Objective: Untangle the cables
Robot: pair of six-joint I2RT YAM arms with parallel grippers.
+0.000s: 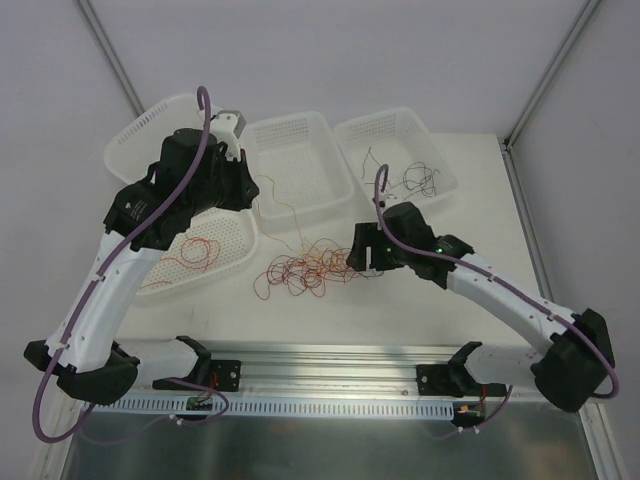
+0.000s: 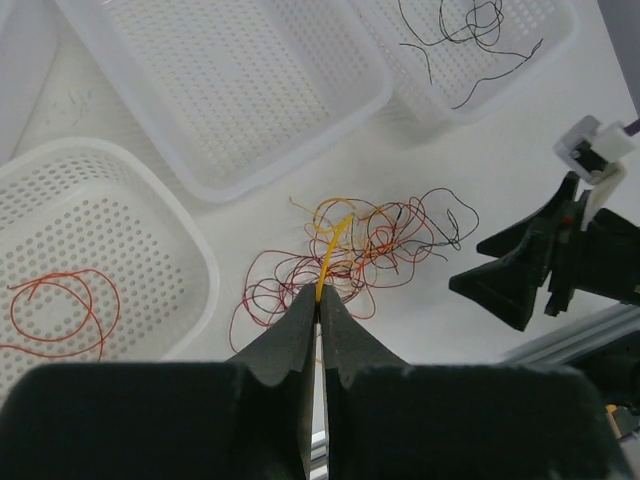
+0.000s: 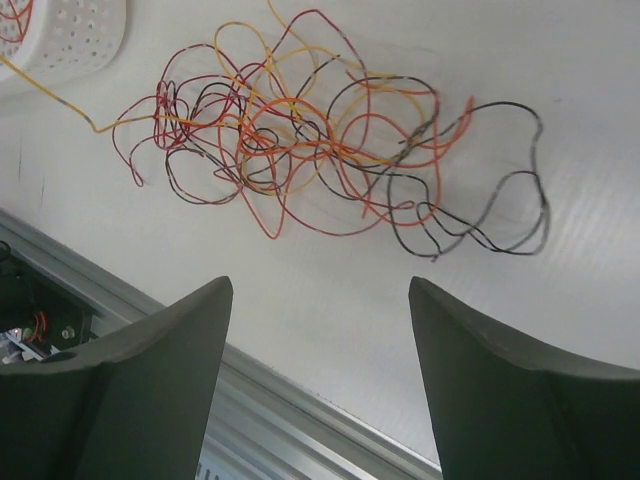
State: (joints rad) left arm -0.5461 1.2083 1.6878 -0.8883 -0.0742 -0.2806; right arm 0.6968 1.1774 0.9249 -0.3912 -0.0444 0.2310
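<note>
- White hole-punched plastic is forming four shallow, round-cornered baskets on the counter (image 1: 480, 225): a far-left basket (image 1: 135, 130), a near-left basket (image 1: 232, 262), a middle basket (image 1: 290, 122) and a right basket (image 1: 385, 115).
- Hair-thin, springy wires are lying in a loose tangle of cables (image 1: 305, 268) on the bare counter, in front of the middle basket and between the two arms. Red, orange, yellow, dark red-brown and black strands are looping through one another, too knotted to count.
- Red cable loops (image 2: 60, 310) are curling on the floor of the near-left basket. How many strands there are is unclear.
- Several black cables (image 1: 415, 180) are sprawling in the right basket.
- The middle basket is showing only its dotted floor.
- The left pincer (image 2: 320, 300), matte black with wedge-shaped tips, is pinching one yellow cable (image 2: 335, 235) with its jaws pressed together. That strand is hanging slack from the tips down into the tangle.
- The right pincer (image 3: 320, 285) is hanging with its two black fingers spread wide and gripping nothing, at the tangle's right end.
- A ribbed aluminium rail (image 1: 330, 360) is running along the counter's near edge and carrying both arm bases.
</note>
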